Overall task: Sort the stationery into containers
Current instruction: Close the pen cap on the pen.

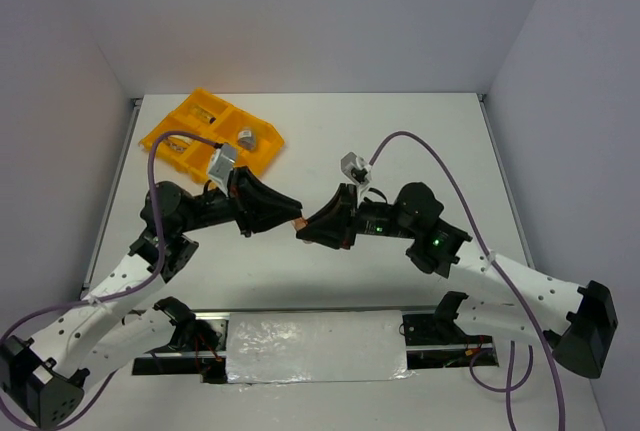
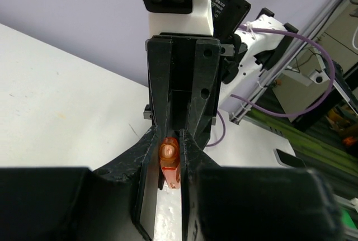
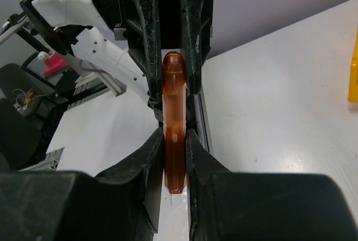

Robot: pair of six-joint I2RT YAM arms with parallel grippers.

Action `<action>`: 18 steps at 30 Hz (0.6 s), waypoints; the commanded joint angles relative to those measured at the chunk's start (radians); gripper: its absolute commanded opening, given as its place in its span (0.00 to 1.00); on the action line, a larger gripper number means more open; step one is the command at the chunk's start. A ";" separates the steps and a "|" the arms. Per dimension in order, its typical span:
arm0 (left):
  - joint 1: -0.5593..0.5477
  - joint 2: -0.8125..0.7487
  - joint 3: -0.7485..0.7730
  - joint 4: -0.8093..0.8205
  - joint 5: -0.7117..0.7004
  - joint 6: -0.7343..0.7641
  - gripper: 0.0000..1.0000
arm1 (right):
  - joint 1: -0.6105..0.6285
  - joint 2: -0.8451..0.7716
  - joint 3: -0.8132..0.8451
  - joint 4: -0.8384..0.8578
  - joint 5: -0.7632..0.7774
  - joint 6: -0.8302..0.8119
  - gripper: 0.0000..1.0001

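An orange finger-length piece (image 1: pixel 298 223) hangs above the table's middle, gripped from both ends. My left gripper (image 1: pixel 288 217) is shut on one end; in the left wrist view the piece (image 2: pixel 169 156) sits pinched at that gripper's tips (image 2: pixel 168 150). My right gripper (image 1: pixel 310 230) is shut on the other end, and its wrist view shows the piece (image 3: pixel 174 107) running lengthwise between its tips (image 3: pixel 174 140) into the opposite jaws. The orange-yellow divided tray (image 1: pixel 205 114) lies at the back left, with a small grey-topped jar (image 1: pixel 245 137) in one compartment. Other stationery is hidden.
Both arms meet nose to nose over the table centre. A purple cable (image 1: pixel 440 166) loops over the right arm. A foil-covered strip (image 1: pixel 315 346) lies between the arm bases at the near edge. The tray's yellow edge (image 3: pixel 353 79) shows at the right wrist view's right border.
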 commanded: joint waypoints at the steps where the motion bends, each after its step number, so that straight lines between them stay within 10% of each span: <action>1: -0.002 0.001 -0.030 -0.025 0.025 0.039 0.00 | 0.004 0.016 0.131 0.118 0.015 -0.017 0.03; 18: -0.046 -0.022 -0.088 -0.120 -0.054 0.100 0.00 | -0.010 0.236 0.621 0.034 0.070 -0.007 0.00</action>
